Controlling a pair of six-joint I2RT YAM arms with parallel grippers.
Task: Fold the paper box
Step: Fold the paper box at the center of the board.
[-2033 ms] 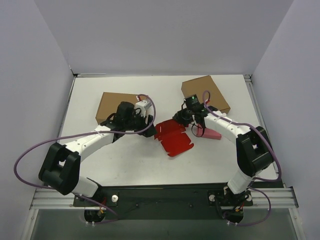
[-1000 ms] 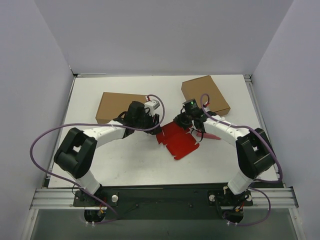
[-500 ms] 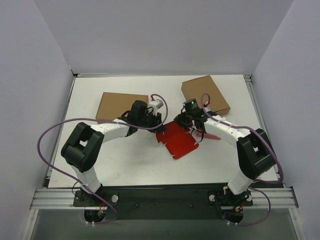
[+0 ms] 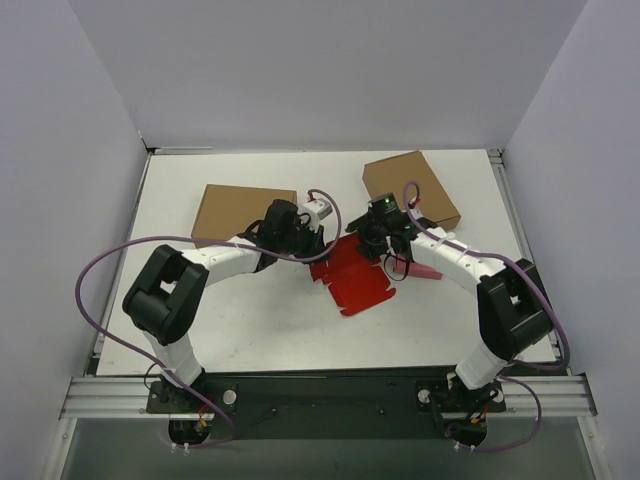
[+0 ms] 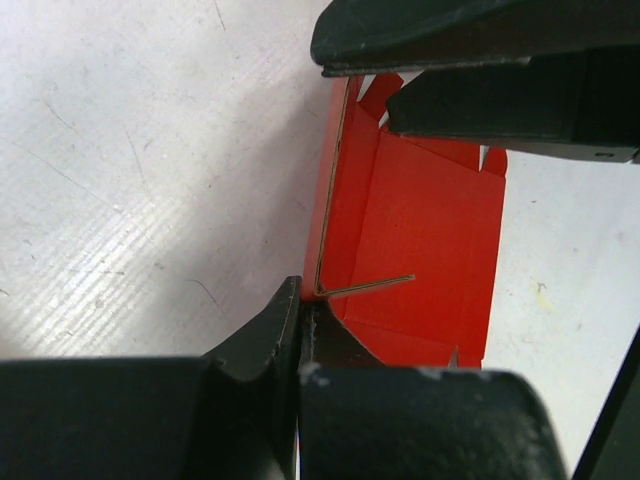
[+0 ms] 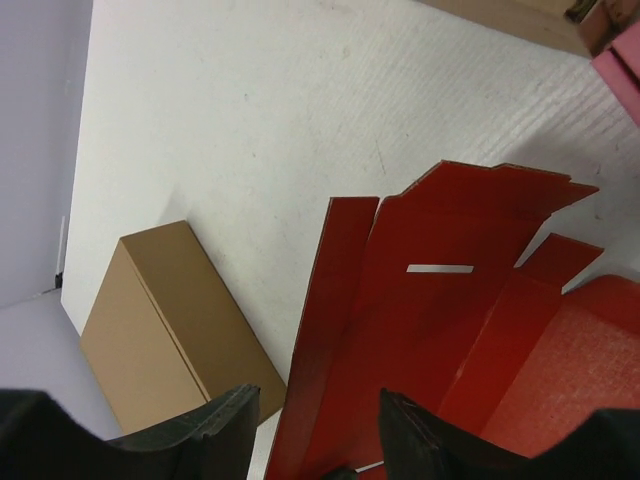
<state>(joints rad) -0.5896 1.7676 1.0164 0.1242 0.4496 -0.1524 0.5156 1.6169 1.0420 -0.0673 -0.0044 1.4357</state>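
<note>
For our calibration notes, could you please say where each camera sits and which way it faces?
Top external: above, behind the bases, looking down on the table; both arms show, left tool and right tool at the paper box.
Left wrist: low on the left arm, facing the box's raised wall; its fingers show at the bottom.
Right wrist: on the right arm, looking across the box toward a brown box; fingertips show below.
All three share the box.

I counted one red paper box, a single sheet, on the one table. Beside it I made out two brown boxes and one pink box. Two arms were in view, and two purple cables, one to each arm
</note>
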